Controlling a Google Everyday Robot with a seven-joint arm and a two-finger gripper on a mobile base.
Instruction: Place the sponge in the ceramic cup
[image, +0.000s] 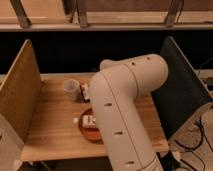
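The arm is a chunky, smooth off-white tube, two fat rounded links joined at a bulgy elbow, little dark holes dotted along each, and the gripper's out of sight behind it.
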